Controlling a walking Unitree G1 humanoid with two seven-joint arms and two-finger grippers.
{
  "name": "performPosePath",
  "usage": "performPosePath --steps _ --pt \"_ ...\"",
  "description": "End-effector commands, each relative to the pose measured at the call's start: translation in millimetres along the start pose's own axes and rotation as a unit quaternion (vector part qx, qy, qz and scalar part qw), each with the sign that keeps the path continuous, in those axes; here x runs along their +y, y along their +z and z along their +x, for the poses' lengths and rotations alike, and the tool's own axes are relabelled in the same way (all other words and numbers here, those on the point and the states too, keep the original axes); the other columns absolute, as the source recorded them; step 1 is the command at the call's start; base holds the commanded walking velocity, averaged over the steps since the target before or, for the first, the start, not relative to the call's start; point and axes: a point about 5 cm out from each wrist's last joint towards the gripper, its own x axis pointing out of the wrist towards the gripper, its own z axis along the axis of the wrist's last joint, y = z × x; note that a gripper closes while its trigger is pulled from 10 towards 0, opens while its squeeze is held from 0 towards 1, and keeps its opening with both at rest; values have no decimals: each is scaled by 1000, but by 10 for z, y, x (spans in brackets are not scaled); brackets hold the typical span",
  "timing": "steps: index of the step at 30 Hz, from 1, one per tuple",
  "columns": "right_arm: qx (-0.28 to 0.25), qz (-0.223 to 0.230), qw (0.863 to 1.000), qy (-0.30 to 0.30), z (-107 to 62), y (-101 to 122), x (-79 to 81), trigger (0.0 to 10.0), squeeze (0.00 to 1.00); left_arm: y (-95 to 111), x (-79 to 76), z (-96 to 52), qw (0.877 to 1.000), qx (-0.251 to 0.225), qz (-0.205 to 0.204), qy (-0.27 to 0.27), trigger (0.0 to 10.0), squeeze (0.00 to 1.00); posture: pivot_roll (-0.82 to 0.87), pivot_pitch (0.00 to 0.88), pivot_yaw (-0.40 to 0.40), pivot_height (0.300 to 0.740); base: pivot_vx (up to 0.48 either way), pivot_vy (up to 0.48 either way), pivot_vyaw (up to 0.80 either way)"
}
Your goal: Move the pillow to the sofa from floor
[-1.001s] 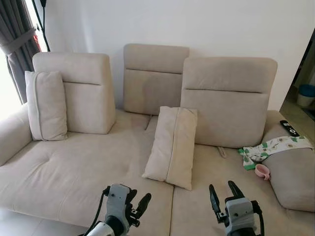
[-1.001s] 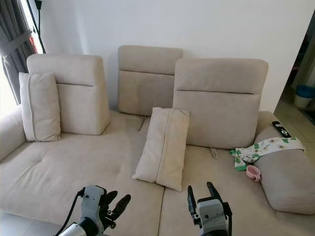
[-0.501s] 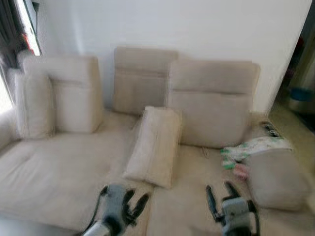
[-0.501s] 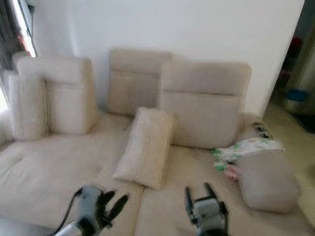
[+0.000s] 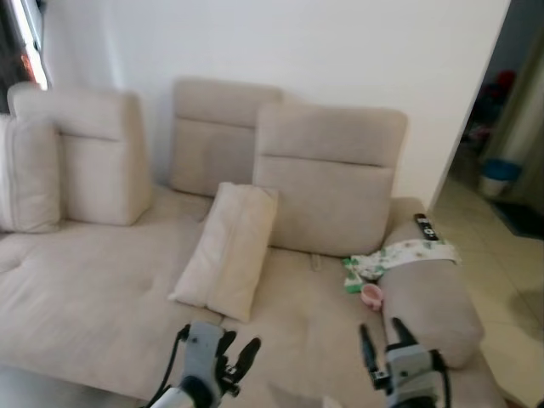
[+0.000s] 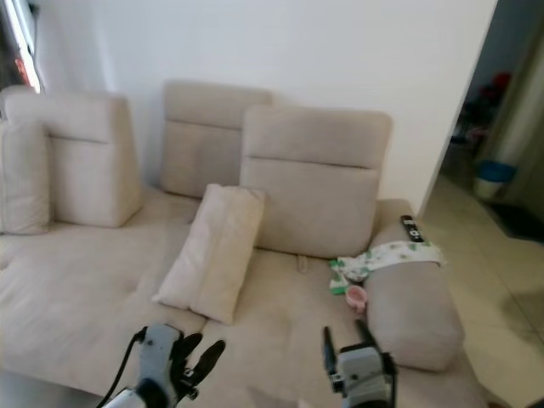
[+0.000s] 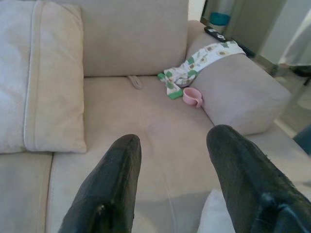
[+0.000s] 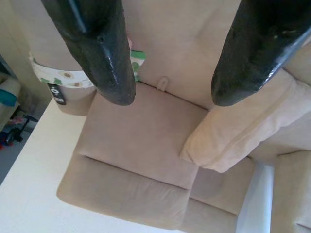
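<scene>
A beige pillow (image 5: 225,251) stands tilted on the beige sofa (image 5: 85,280), leaning toward the middle back cushion. It also shows in the left wrist view as the pillow (image 7: 43,77) and in the right wrist view as the pillow (image 8: 243,126). My left gripper (image 5: 240,344) is open and empty, low in front of the seat edge and short of the pillow. My right gripper (image 5: 382,333) is open and empty too, over the seat's right part. Both wrist views show black fingers (image 7: 121,165) spread apart with nothing between them.
A second pillow (image 5: 30,174) leans at the sofa's left end. On the right armrest (image 5: 429,306) lie a green-patterned cloth (image 5: 399,253) and a remote (image 5: 425,223); a pink cup (image 5: 371,295) sits beside it. Tiled floor and a doorway with a blue bin (image 5: 497,174) lie to the right.
The camera has swung to the right, so the sofa sits further left in the picture and the doorway shows. The pillow stays put on the seat. Both grippers remain open.
</scene>
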Motion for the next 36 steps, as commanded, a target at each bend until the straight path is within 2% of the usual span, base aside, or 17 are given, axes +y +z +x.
performPosePath --steps 1,7,20,25,29,36 --pt "6 -2 1000 -6 -22 -25 -45 10000 0 -13 -33 10 1000 3 -3 -5 10000 0 9 0 21 740 0 -382 0" --pt "6 -2 1000 -8 -32 -28 -40 10000 0 -18 -35 6 1000 5 -3 -6 10000 0 7 0 22 740 0 -370 0" --pt "7 0 1000 -10 -34 -30 -28 10000 0 -19 -34 12 1000 5 -7 -7 10000 0 6 0 24 740 0 0 0" --pt "11 -1 1000 7 -38 -50 10 10000 0 -44 -36 13 1000 12 2 -13 10000 0 5 0 27 740 0 0 0" --pt "9 -5 1000 17 -36 -63 35 10000 0 -133 -14 19 998 24 45 -31 10000 0 5 0 29 740 0 0 0" --pt "8 0 999 34 -54 -83 64 10000 0 -202 75 16 995 29 87 -32 10000 0 2 0 30 740 0 0 0"
